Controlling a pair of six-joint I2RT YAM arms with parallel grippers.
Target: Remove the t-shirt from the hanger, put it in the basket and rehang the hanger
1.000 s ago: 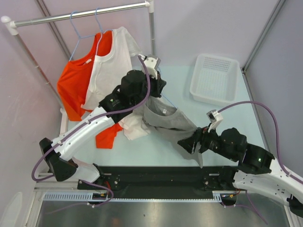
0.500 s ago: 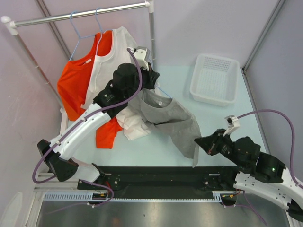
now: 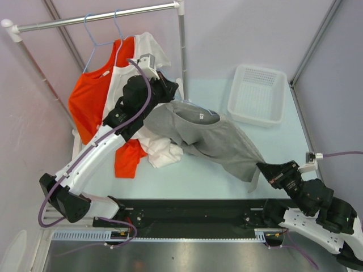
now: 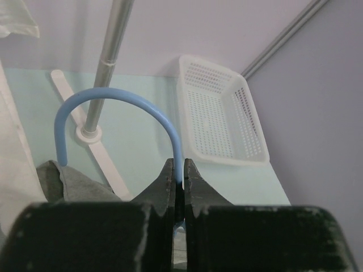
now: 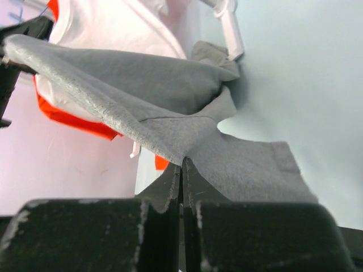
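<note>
- The left gripper [image 4: 177,177] has its jaws pressed together on the thin blue wire of the hanger [image 4: 122,92], just below the curve of the hook.
- The hook arches up and to the left of the fingers in the left wrist view. Its free end comes down beside a fold of grey cloth.
- The grey t-shirt [image 3: 218,141] is pulled out in a long slant above the table [image 3: 193,181], from the left gripper near the far left part of the surface down towards the near right corner.
- Its collar, with a small white label inside, faces upward close to the left gripper, and a short bit of blue wire shows beside the collar.
- The right gripper [image 5: 181,169] is clamped on the lower edge of the grey t-shirt near the table's near right corner. The cloth fans out taut from its closed fingertips.
- A small flap of the hem hangs below the grip, over the near edge of the table.
- An orange t-shirt [image 3: 89,99] and a white t-shirt [image 3: 131,76] hang on blue hangers from the rail [image 3: 96,18] at the far left. Their lower parts rest crumpled on the table by its left edge.
- A white basket [image 3: 256,107] sits at the far right corner, well apart from both grippers.
</note>
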